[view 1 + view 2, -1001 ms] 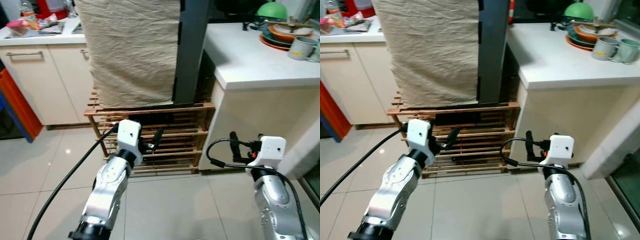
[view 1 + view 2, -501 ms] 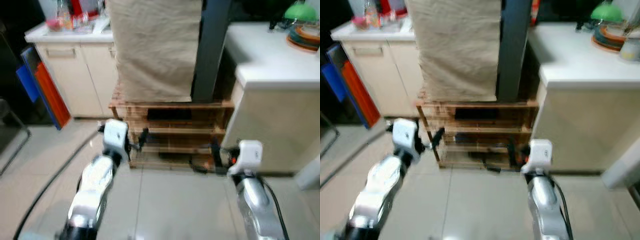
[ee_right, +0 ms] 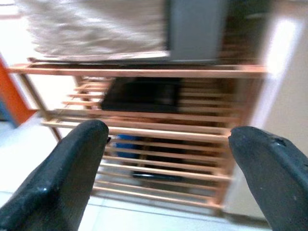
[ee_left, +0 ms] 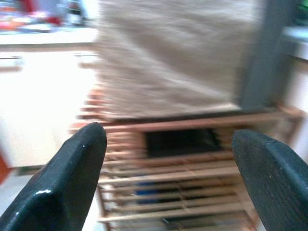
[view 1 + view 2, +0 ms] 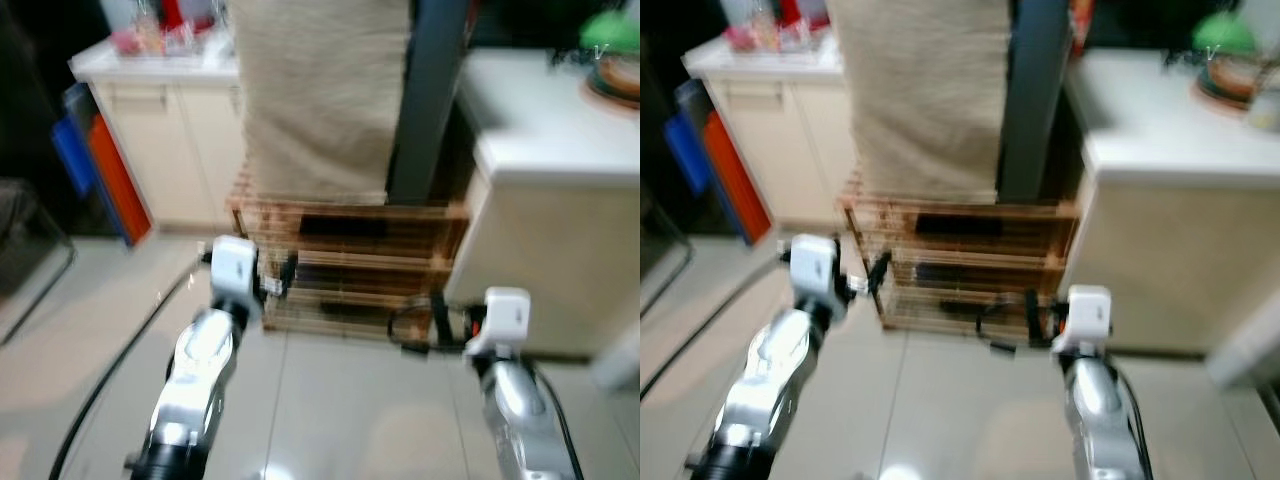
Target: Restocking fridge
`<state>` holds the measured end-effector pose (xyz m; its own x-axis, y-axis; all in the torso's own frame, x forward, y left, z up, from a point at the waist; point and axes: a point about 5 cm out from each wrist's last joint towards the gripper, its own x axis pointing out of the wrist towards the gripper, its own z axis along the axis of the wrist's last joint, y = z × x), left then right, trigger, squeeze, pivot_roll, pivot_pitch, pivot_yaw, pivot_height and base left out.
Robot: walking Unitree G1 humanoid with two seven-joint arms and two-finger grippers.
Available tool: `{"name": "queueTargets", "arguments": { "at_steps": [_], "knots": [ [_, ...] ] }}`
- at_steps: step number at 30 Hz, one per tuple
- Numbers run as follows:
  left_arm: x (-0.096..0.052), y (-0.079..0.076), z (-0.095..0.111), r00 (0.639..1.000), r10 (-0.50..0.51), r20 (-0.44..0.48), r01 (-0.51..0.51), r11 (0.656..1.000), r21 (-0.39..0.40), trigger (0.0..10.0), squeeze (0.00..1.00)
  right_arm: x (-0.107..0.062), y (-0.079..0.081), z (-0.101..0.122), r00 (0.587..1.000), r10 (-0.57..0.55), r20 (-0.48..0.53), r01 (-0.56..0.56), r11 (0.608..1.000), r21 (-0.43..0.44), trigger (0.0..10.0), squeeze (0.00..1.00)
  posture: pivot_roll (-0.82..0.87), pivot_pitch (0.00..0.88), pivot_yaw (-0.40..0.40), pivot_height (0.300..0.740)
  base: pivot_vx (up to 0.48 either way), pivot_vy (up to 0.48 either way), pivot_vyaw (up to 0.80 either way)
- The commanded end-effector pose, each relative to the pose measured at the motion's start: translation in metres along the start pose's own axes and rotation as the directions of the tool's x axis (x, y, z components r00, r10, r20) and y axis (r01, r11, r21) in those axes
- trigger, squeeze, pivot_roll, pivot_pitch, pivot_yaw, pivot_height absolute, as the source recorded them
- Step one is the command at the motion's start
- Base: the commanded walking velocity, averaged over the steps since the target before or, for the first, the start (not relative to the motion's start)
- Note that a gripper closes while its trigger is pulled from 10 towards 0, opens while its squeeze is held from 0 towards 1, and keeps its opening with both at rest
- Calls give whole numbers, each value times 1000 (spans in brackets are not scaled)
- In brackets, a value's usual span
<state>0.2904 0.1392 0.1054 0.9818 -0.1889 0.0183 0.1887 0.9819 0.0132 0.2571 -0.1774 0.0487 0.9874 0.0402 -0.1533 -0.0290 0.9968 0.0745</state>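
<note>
Camera shifted — rack [image 5: 350, 265] beyond both grippers.

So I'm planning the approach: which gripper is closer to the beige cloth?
Left, probably. The left gripper is raised just below the beige cloth; the right gripper sits lower, toward the white counter.

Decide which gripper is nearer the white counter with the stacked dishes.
Right. The right gripper hangs just below the white counter at its front wall; the left gripper is off to the left, before the wooden rack.

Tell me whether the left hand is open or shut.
Open. In the left wrist view the left hand has its two black fingers spread wide apart, with the wooden rack visible between them and nothing held.
</note>
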Motion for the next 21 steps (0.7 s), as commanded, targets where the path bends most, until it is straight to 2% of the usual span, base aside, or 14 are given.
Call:
{"name": "queueTargets", "arguments": {
  "at_steps": [1, 2, 3, 6, 10, 13, 21],
  "knots": [
    [-3, 18, -1, 993, 119, 4, -119, 993, -24, 10000, 0, 0, -3, 1, 999, -36, 17, 35, 998, 58, 10000, 0, -124, 0, 22, 740, 439, 0, 0],
    [-3, 18, -1, 993, 119, 4, -119, 993, -24, 10000, 0, 0, -3, 1, 999, -36, 17, 35, 998, 58, 10000, 0, -124, 0, 22, 740, 439, 0, 0],
    [-6, 25, -4, 987, 164, -7, -164, 986, -32, 10000, 0, -1, -9, 0, 998, -65, 18, 64, 995, 71, 10000, 0, -125, 0, 23, 740, 439, 0, 0],
    [-8, 31, -5, 985, 173, -20, -174, 984, -36, 10000, 0, -3, -13, 0, 997, -76, 29, 74, 996, 57, 10000, 0, -118, 0, 26, 740, 439, 0, 0],
    [-6, 36, -3, 989, 145, -20, -145, 989, -5, 10000, 0, -1, -15, 0, 996, -82, 30, 81, 996, 44, 10000, 0, -103, 0, 29, 740, 442, 0, 0],
    [-5, 35, 3, 996, 87, -2, -87, 996, 24, 10000, 0, 2, -12, 0, 997, -70, 33, 69, 997, 41, 10000, 0, -87, 0, 35, 740, 324, 346, 0],
    [-7, 35, 1, 998, 53, -25, -52, 998, 44, 10000, 0, 4, -11, 1, 997, -57, 42, 55, 998, 40, 10000, 0, -70, 0, 33, 740, 0, 480, -800]
  ]
}}
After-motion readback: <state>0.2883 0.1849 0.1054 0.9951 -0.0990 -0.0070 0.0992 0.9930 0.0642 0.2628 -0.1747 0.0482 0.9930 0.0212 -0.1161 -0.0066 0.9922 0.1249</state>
